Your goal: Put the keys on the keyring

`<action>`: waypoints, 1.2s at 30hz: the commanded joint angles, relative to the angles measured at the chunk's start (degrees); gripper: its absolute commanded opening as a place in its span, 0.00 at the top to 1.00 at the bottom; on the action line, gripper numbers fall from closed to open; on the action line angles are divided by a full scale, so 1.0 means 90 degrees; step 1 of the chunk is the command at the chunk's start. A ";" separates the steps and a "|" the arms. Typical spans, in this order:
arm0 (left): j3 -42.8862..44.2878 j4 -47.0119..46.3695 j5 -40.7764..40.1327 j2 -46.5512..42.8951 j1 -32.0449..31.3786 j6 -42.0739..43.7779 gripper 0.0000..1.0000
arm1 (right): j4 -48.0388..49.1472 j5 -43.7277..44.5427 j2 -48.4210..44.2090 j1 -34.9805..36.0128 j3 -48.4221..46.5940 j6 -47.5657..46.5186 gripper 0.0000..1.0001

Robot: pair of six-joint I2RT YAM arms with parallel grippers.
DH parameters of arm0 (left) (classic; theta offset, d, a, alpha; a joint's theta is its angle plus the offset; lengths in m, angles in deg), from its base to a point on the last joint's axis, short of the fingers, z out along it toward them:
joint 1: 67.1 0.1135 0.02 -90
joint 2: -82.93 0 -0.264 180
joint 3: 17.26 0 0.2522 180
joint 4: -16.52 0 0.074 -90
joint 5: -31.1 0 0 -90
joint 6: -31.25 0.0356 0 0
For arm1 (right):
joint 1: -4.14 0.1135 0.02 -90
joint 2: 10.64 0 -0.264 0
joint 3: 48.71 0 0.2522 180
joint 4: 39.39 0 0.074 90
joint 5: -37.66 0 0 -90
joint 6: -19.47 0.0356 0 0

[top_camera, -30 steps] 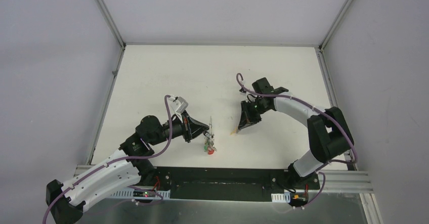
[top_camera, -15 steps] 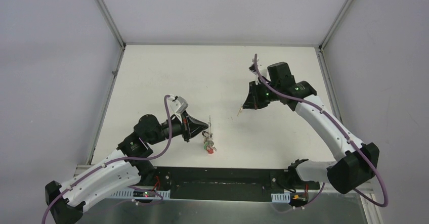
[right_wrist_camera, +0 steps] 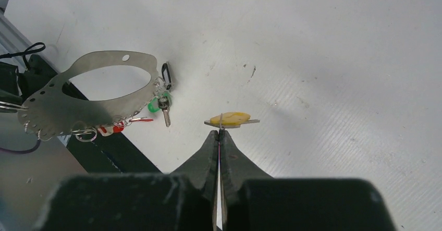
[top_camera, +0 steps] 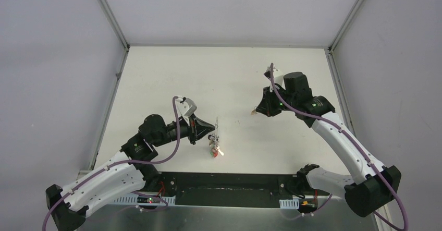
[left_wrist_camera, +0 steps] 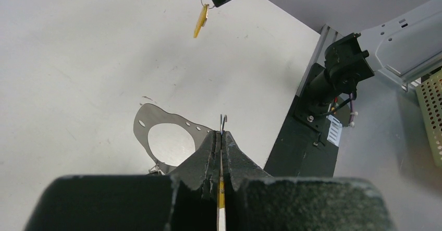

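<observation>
My left gripper [top_camera: 213,129] is shut on the keyring [top_camera: 216,126], a thin grey metal loop held upright above the table. In the left wrist view its broad face with the big hole shows past the fingertips. The right wrist view shows the keyring [right_wrist_camera: 47,103] broadside, with red [right_wrist_camera: 108,129], green [right_wrist_camera: 152,106] and black [right_wrist_camera: 166,75] tagged keys hanging from it. My right gripper [right_wrist_camera: 219,132] is shut on the small ring of a yellow-tagged key [right_wrist_camera: 232,119], held in the air to the right of the keyring. That key [left_wrist_camera: 200,18] also shows in the left wrist view.
The white table [top_camera: 208,74] is walled on three sides. A black base rail [top_camera: 234,189] runs along the near edge, with the right arm's mount [left_wrist_camera: 333,85] on it.
My right gripper has risen from the table with the yellow-tagged key and swung back and to the right. The left gripper with the keyring barely moved.
</observation>
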 commanded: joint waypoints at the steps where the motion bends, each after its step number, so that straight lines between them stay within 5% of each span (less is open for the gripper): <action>1: 0.0306 -0.0292 0.0203 0.0153 -0.0052 0.0124 1.00 | 0.0279 -0.0430 -0.0216 -0.0026 -0.0123 -0.0119 1.00; 19: 0.0248 -0.1181 0.0517 0.0543 -0.0049 0.0155 1.00 | 0.0291 -0.3612 0.0075 -0.0015 -0.0169 -0.0575 1.00; 36: 0.0441 -0.1534 0.0855 0.1498 -0.0047 -0.0487 1.00 | 0.0092 -0.4009 0.0113 0.0553 -0.0382 -0.0444 1.00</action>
